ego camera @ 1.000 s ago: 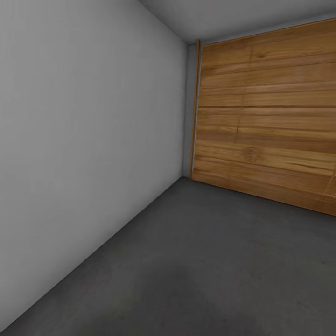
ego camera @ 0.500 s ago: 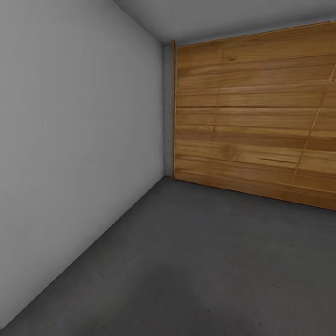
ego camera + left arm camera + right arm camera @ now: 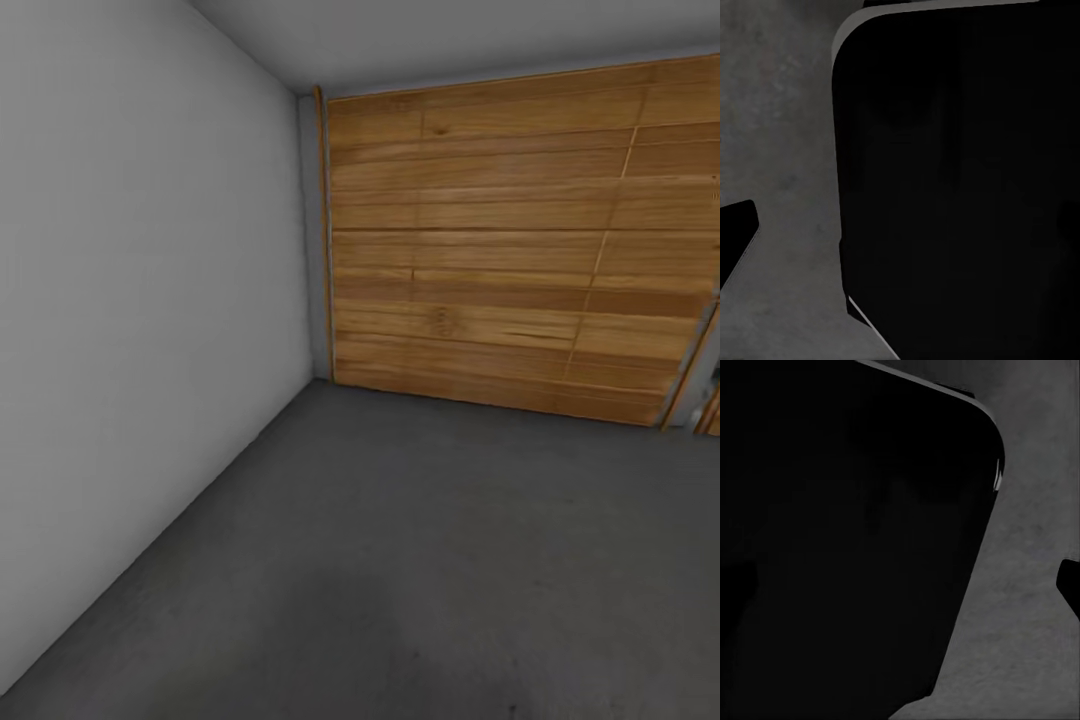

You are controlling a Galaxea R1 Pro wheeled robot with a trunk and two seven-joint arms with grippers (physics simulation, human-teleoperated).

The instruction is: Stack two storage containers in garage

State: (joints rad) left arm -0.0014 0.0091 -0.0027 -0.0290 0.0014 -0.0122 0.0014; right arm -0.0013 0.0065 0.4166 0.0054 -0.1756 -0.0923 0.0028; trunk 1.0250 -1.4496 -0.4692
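I am in the garage. Its dark grey concrete floor [image 3: 430, 560] runs up to a wide wooden plank door [image 3: 500, 240]. The two storage containers are out of view. In the left wrist view a large black part of my own body [image 3: 960, 180] hangs over the concrete floor [image 3: 780, 150], and a small dark tip [image 3: 735, 232] pokes in at the frame's edge. The right wrist view is much the same: black body [image 3: 847, 540], concrete floor [image 3: 1035, 645] and a dark tip [image 3: 1069, 585] at the edge. Neither view reveals how the jaws stand.
A plain pale grey wall [image 3: 130, 300] closes the left side and meets the plank door at a corner [image 3: 318, 250]. At the far right, the door ends at a grey frame [image 3: 690, 370]. Open floor lies ahead.
The whole head view has swung to the right. The wall corner has slid left in the picture, and the door's right end with its frame has come into sight.
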